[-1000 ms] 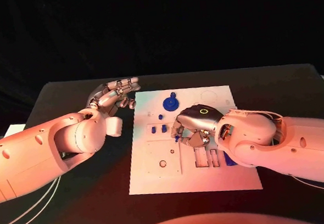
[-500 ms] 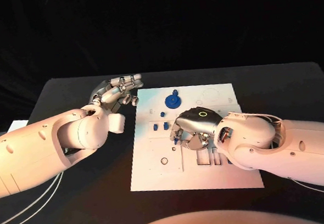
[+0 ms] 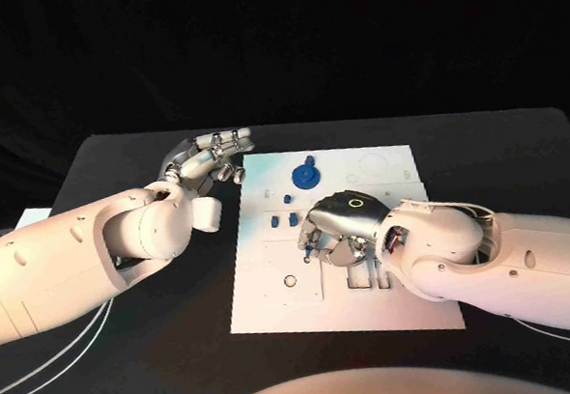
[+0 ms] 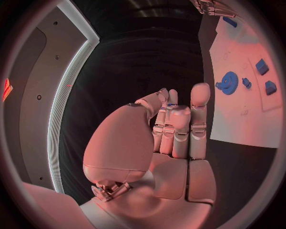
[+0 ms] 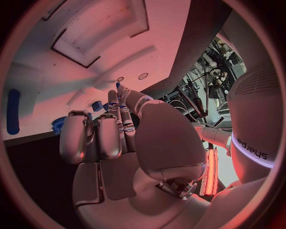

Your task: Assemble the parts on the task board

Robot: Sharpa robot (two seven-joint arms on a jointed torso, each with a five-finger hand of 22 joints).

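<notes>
The right hand (image 3: 345, 228) lies over the middle of the task board (image 3: 277, 300) and covers any parts beneath it, so contact with the board cannot be confirmed. In the right wrist view its fingers (image 5: 98, 136) are curled in close together above the board; a small blue piece (image 5: 117, 85) sits at the tip of one finger, but whether it is pinched or merely behind the fingertip cannot be told. The blue strip (image 5: 12, 111) at the rim of that view shows whole.

The left hand (image 3: 207, 158) is over the black table (image 3: 175, 327), just beside the board's far left corner, touching nothing. Its fingers (image 4: 178, 126) are bent in side by side with nothing between them.

The board lies flat mid-table. On it, clear of both hands: a blue gear (image 3: 307, 174) near the far edge, and small blue blocks (image 3: 282, 221) nearer the right hand
</notes>
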